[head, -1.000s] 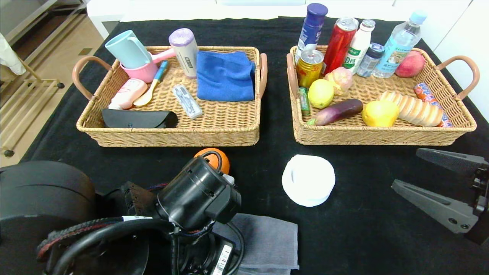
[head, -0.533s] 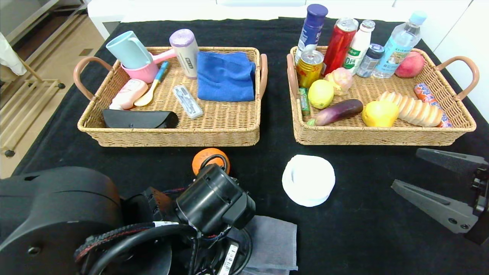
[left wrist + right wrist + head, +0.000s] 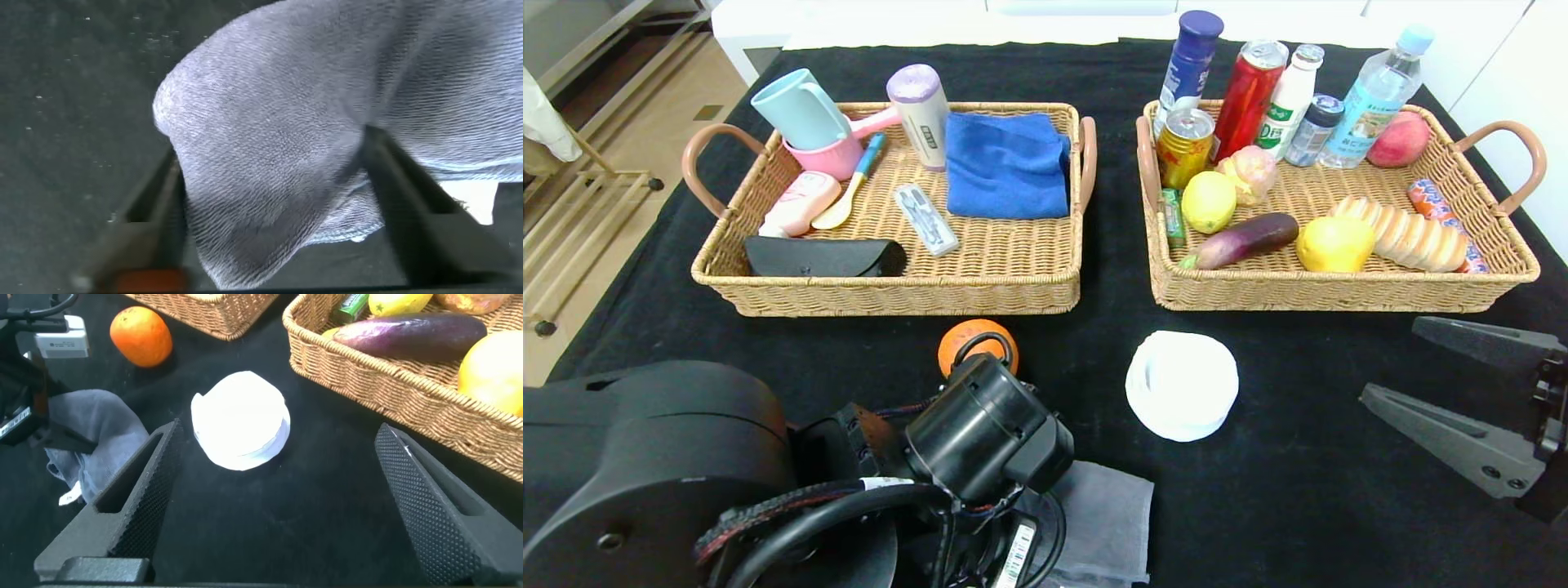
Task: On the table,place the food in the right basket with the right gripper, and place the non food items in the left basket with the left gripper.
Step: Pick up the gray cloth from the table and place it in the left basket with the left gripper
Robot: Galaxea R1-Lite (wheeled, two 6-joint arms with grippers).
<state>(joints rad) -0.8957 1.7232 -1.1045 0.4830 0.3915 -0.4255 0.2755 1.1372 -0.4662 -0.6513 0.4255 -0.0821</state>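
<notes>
On the black table (image 3: 1298, 506) lie a folded grey towel (image 3: 1111, 514), a round orange (image 3: 968, 335) and a white roll (image 3: 1182, 385). My left arm (image 3: 980, 433) leans down over the towel. In the left wrist view the left gripper (image 3: 271, 147) is open, its fingers (image 3: 163, 204) on either side of a bunched fold of towel (image 3: 278, 98). My right gripper (image 3: 1390, 361) hangs open at the right, near the roll (image 3: 241, 419), holding nothing. Pear (image 3: 1335, 243) and bread loaf (image 3: 1413, 233) lie in the right basket (image 3: 1339, 294); the tool case (image 3: 923, 219) lies in the left basket (image 3: 898, 298).
The left basket also holds a blue cloth (image 3: 1006, 163), cups, a black case (image 3: 825, 256) and a spoon. Bottles, cans, a lemon (image 3: 1207, 200), an eggplant (image 3: 1245, 238) and a peach crowd the right basket. The orange (image 3: 141, 336) sits just beyond my left wrist.
My left arm has lowered over the grey towel. Its fingers have drawn in around the cloth, which has bunched slightly. The right arm has not moved.
</notes>
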